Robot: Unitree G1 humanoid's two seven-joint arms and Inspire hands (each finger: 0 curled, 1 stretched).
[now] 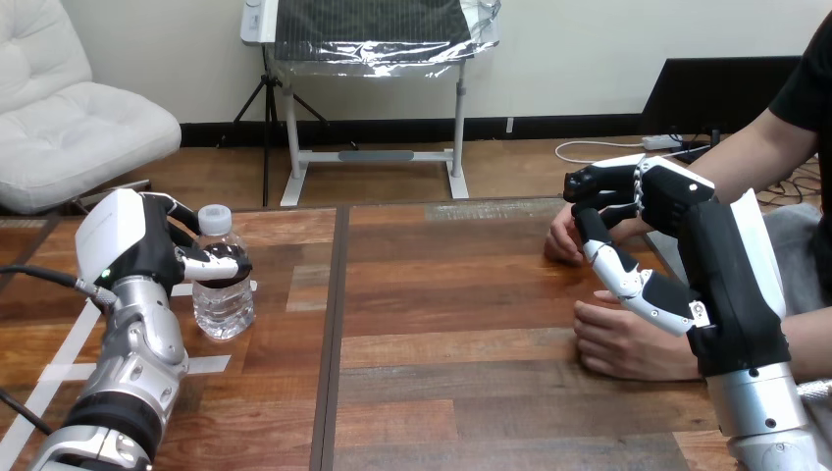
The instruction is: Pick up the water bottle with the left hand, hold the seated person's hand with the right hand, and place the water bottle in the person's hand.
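Head view from where I stand: the bottle (224,306) is upright on the table (461,314) at the left side, its long axis vertical and its white cap on top. The left hand (132,240) comes at it from the left, with its fingers (218,263) curled round the shoulder just under the cap. The base looks to rest on the wood, so I judge the grasp made but the lift not yet done.

The right hand (652,196) is well apart from it, at the far right. It hovers over the person's farther hand (560,238), with the person's nearer hand (628,343) resting on the table just below it. I cannot tell whether the right hand grips the person or only lies over the wrist.

The coming move turns on one thing. The bottle sits far to the left of both of the person's hands, with most of the table's width between them. The left hand holding it must carry it rightward, kept upright. The right hand is much the nearer to the person, well placed to steady the receiving palm.
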